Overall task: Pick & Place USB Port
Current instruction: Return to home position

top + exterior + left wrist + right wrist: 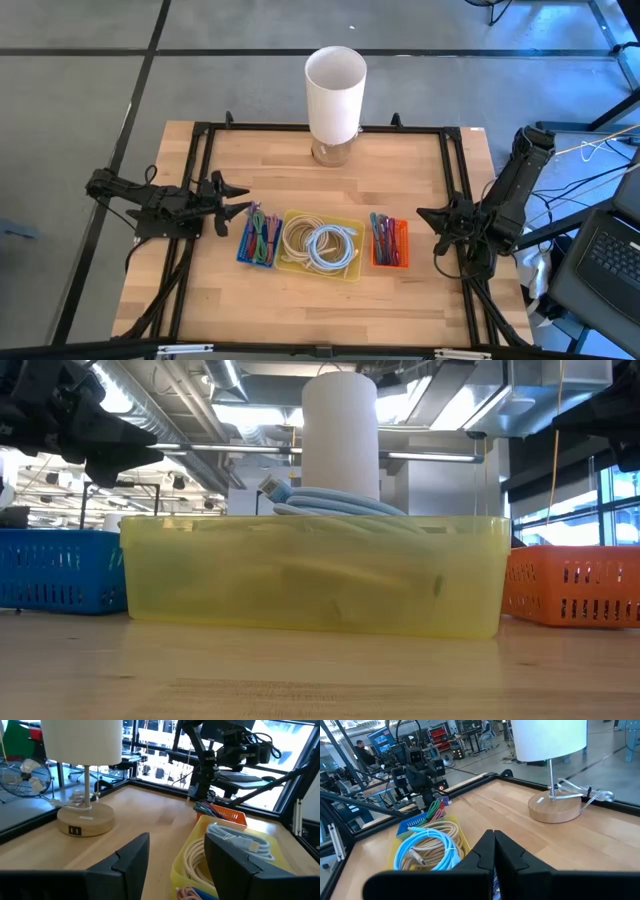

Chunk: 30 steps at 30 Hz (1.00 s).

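The wooden table (pixel 400 170) stood mid-picture, with the white-shaded lamp (pixel 335 85) standing at its far edge, centre. The left gripper (pixel 248 199) hung at the left side, just beside the blue bin (pixel 55 570), its fingers partly open and holding nothing at all. Across the table, the right gripper (pixel 494 840) sat near the orange bin (pixel 575 585), fingers pressed together, empty too. Between those two bins stood the yellow bin (pixel 310 580), and there was the sky blue cable (pixel 330 245), coiled inside beside a cream cable (pixel 298 235). What looked like its plug end (pixel 272 487) poked above the rim. Bundles of coloured cables (pixel 262 235) lay in the blue bin, more in the orange.
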### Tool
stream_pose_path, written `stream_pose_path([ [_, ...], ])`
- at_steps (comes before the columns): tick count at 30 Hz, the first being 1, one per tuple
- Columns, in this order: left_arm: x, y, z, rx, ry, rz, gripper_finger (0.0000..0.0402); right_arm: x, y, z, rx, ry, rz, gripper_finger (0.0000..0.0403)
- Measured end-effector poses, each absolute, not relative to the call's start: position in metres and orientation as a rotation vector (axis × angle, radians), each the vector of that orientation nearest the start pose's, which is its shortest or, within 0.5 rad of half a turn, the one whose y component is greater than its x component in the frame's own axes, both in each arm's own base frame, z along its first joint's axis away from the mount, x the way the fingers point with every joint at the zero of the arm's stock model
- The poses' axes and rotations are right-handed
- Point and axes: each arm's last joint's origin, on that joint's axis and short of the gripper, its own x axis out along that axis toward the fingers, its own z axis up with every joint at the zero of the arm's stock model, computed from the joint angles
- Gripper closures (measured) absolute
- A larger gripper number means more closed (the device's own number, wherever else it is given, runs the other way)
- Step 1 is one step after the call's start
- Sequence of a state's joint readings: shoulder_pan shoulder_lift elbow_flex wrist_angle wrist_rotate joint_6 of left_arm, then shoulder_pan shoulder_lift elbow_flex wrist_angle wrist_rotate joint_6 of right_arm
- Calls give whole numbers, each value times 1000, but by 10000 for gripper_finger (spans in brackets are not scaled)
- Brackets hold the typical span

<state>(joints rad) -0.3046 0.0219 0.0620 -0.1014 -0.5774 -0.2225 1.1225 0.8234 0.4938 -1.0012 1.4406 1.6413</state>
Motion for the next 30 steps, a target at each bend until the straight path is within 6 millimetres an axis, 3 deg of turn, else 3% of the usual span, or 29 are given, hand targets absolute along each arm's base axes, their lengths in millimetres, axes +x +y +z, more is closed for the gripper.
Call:
stream_pose_path([
  [7,91,-12,173,-194,25,278,219,77,84,203,345,38,-470,401],
  [13,91,-12,173,-194,26,279,219,97,90,165,386,-9,-554,402],
  [16,91,-12,173,-194,26,279,219,109,86,158,387,-82,-656,402],
  [24,91,-12,173,-194,25,279,219,145,49,167,262,159,-837,402],
  [27,91,-12,173,-194,26,279,219,149,31,173,210,221,-871,402],
  [30,91,-12,173,-194,25,280,217,147,18,175,190,247,-781,403],
])
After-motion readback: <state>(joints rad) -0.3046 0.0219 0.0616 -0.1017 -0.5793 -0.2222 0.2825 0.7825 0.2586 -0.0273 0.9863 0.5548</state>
